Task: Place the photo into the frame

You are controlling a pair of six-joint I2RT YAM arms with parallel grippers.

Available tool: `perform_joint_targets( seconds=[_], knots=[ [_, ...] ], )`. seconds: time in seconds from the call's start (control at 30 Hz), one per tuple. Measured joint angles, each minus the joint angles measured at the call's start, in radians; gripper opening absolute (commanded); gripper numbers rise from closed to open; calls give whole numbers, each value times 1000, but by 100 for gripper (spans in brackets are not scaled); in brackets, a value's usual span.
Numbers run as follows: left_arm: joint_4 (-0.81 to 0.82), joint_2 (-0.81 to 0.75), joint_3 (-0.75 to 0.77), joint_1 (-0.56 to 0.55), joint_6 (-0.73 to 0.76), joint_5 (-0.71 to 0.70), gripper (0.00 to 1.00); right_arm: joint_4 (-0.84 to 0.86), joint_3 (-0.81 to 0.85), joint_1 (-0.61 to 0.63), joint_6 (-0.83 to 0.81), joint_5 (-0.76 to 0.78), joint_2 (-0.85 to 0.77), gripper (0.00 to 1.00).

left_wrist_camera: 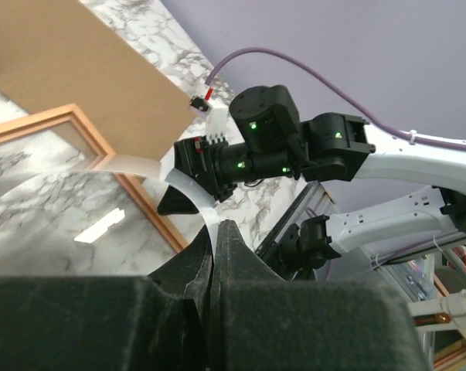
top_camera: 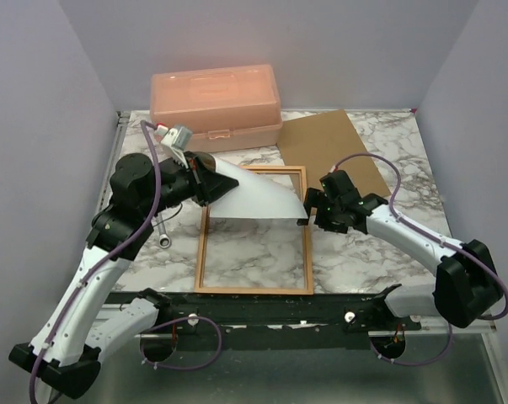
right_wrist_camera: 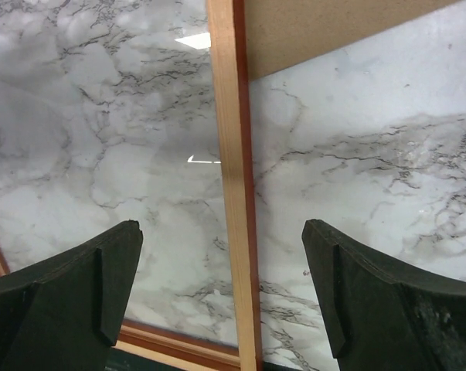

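Observation:
The frame (top_camera: 254,289) lies flat in the middle of the marble table, pale side up. The photo (top_camera: 254,194) arches over its far half, white back up. My left gripper (top_camera: 210,181) is shut on the photo's left edge and holds it above the table. In the left wrist view the white sheet (left_wrist_camera: 190,193) curls away from my shut left gripper (left_wrist_camera: 219,228). My right gripper (top_camera: 308,210) stands open at the photo's right end, by the frame's right rail. In the right wrist view that rail (right_wrist_camera: 233,154) runs between the wide-apart fingers of the right gripper (right_wrist_camera: 221,232), which hold nothing.
A peach plastic box (top_camera: 216,105) stands at the back of the table. The brown backing board (top_camera: 334,151) lies flat at the back right, just beyond the frame. A dark rail (top_camera: 262,307) runs along the near edge between the arm bases.

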Motion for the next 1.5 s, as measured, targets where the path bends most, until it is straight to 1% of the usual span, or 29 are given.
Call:
perform_joint_targets(
  seconds=[0.17,0.27,0.33,0.37,0.43,0.53,0.57,0.63,0.7,0.73,0.83,0.9,1.07,1.27,1.5],
  knots=[
    [12,168,214,-1,28,88,0,10,-48,-72,0,-74,-60,95],
    [39,193,286,-1,43,129,0,14,-66,-97,0,-101,-76,95],
    [67,175,288,-1,50,156,0,16,-73,-105,0,-114,-76,96],
    [82,166,277,-1,50,167,0,16,-76,-107,0,-120,-76,96],
    [126,127,203,-1,44,181,0,20,-82,-112,0,-131,-76,97],
    [191,72,34,-1,4,202,0,23,-86,-114,0,-139,-76,98],
    [218,60,-56,-1,-7,204,0,24,-87,-118,0,-141,-76,99],
    [253,55,-180,-1,-44,206,0,26,-91,-122,0,-144,-76,99],
    [264,58,-296,3,-65,201,0,25,-100,-128,0,-144,-76,99],
    [256,58,-377,9,-78,198,0,25,-105,-134,0,-143,-76,100],
    [238,60,-472,23,-85,196,0,19,-112,-146,0,-142,-79,100],
    [210,69,-496,39,-77,193,0,14,-112,-150,0,-142,-85,100],
    [143,105,-490,60,-34,174,0,10,-112,-171,0,-141,-113,100],
    [7,174,-478,72,2,118,0,-13,-112,-194,0,-131,-126,100],
    [-145,244,-460,74,21,89,0,-21,-142,-227,5,-103,-115,100]
  ],
)
